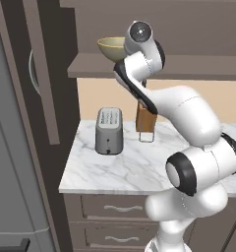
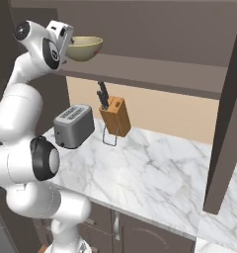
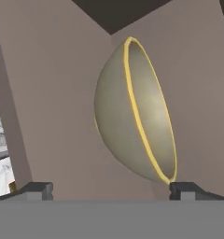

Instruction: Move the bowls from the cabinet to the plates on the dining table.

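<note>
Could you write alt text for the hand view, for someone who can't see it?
An olive-tan bowl with a yellow rim appears tipped sideways against grey-brown cabinet walls, because the camera is rolled. The open gripper has not closed on it; its two dark fingertips stand wide apart at the bottom.

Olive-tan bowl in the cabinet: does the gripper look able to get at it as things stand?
Probably yes. The olive-tan bowl sits in the open cabinet, and the gripper faces it with jaws wide open and nothing between them; one fingertip is already near the rim.
</note>
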Robot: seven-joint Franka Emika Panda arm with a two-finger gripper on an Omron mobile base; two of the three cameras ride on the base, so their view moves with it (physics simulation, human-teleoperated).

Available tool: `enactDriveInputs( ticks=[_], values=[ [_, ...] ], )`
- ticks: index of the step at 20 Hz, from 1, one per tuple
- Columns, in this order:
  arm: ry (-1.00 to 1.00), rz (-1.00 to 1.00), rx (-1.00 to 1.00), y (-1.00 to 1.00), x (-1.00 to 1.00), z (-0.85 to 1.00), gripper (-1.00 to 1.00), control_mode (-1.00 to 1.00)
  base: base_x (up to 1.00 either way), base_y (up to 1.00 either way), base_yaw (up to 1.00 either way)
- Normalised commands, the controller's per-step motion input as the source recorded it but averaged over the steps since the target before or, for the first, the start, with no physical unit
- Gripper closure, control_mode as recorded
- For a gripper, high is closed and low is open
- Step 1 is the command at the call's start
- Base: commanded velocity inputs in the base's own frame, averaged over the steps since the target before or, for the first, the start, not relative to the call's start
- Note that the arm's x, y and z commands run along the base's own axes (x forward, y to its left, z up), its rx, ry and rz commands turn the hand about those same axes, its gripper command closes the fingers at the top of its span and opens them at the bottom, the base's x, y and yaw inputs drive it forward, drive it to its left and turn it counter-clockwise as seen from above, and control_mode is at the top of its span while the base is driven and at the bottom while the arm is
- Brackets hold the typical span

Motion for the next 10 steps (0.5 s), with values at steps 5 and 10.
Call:
enactDriveInputs(
  ticks=[5,10],
  values=[
    [0.07,0.01,-0.03,0.00,0.31,-0.02,-1.00,-1.00,0.00,0.00,0.00],
    [0.03,0.01,-0.02,0.01,0.31,-0.16,-1.00,-1.00,0.00,0.00,0.00]
  ],
)
